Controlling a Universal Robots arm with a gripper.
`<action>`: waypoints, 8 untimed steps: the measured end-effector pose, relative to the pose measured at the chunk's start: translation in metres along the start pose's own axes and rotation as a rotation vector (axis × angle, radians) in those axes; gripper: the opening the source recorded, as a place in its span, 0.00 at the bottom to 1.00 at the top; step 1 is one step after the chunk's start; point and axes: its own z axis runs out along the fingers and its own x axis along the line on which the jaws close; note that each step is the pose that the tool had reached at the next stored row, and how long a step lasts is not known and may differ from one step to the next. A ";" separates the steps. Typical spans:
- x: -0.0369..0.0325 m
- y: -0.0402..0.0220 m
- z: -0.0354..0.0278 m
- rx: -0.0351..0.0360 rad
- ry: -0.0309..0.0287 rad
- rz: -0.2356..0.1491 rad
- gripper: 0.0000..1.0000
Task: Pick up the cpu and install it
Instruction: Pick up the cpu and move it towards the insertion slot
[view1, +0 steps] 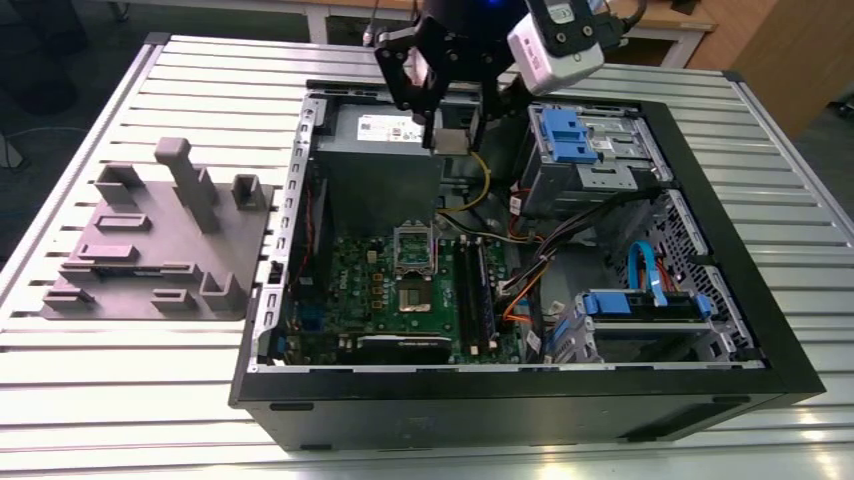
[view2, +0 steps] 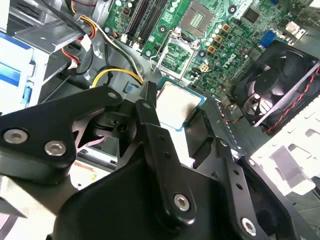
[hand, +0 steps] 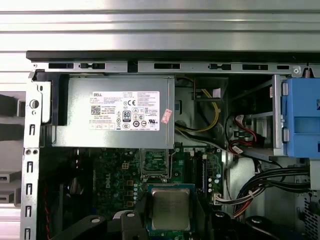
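Now your cpu (hand: 170, 207) is clamped tight in the gripper (view2: 175, 114). It hangs over the far end of the open computer case (view1: 534, 390), by the grey power box (hand: 80, 115). You've done the pick-up. The socket (view2: 197, 15) looks bare, so fitting is left.

The cpu (hand: 171, 209) is seen as a small flat square, with a silvery-grey metal plate on top and a thin greenish rim around it. It is held off the surface, plate facing up, clamped at two opposite edges by the gripper (view2: 175, 107). In the exterior view it is found at the upper centre of the frame.
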 end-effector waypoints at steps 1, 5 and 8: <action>-0.0007 0.0000 -0.0001 0.0001 0.0000 0.000 0.47; -0.0036 0.0000 -0.0001 0.0001 0.0001 0.000 0.47; -0.0059 0.0001 -0.0001 0.0001 0.0000 0.000 0.47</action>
